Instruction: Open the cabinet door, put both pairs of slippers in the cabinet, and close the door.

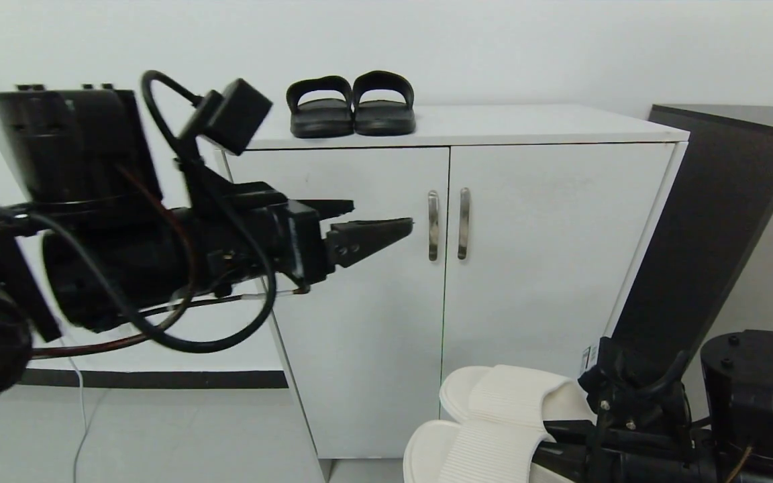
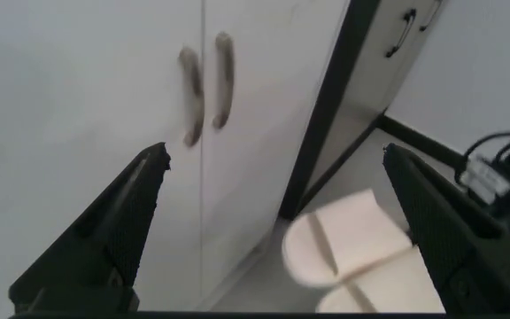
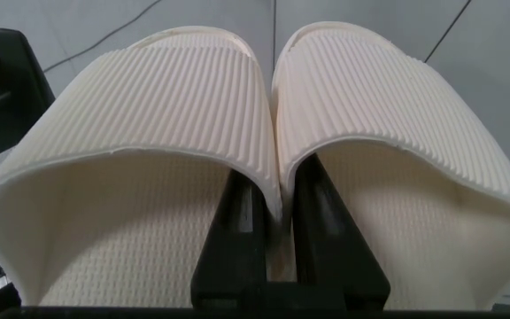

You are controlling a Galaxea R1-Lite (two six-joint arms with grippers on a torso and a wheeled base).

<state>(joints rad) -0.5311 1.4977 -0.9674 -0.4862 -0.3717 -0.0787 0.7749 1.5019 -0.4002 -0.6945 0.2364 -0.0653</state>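
White wall (image 1: 561, 47) backs the shut cabinet (image 1: 373, 322), where soft, light white slippers (image 1: 494, 416) sit low in front, pinched by their bendy straps in the right gripper (image 3: 277, 199), black slippers (image 1: 351, 105) rest up top near the edge, and the wide-spread left gripper (image 1: 383, 215) hangs near the thin, hard door handle (image 1: 433, 225), likely the best spot to grab, with room to swing

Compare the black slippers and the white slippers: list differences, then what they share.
The black slippers have smooth black straps; the white slippers have ribbed cream ones. The black slippers stand atop the cabinet; the white slippers are held low in front of it. The black slippers lie untouched; the white slippers are pinched in the right gripper. Shared: each pair is side by side, outside the shut cabinet.
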